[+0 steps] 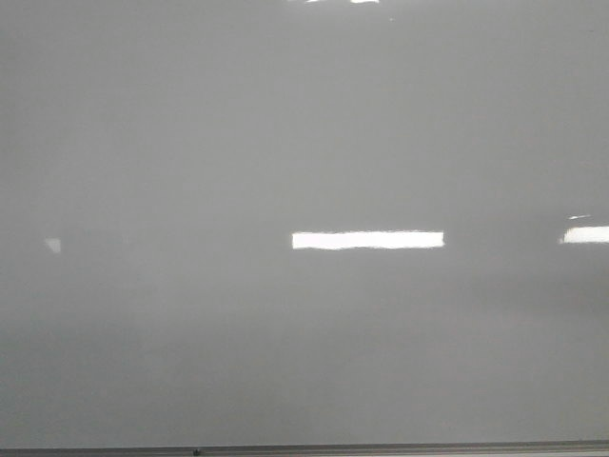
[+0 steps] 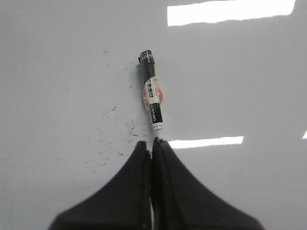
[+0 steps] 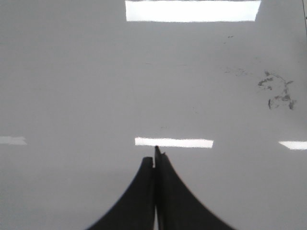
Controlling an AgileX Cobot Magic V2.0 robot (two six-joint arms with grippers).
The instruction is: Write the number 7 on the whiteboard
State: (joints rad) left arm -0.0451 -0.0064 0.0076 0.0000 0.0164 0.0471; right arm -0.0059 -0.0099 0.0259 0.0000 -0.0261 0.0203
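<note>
The whiteboard (image 1: 304, 143) is glossy pale grey and fills the front view; neither gripper shows there. No number 7 shows in any view. In the left wrist view a black marker (image 2: 152, 91) with a white and pink label lies on the board (image 2: 240, 86). Its white end points at my left gripper (image 2: 153, 143), just beyond the fingertips. The left jaws are pressed together with nothing between them. My right gripper (image 3: 154, 160) is also shut and empty over bare board (image 3: 72, 86).
Faint black specks (image 2: 120, 127) mark the board beside the marker. A darker smudge (image 3: 278, 93) shows in the right wrist view. Bright glare bars (image 1: 367, 240) lie on the board. A thin grey bottom edge (image 1: 304, 449) runs along the front.
</note>
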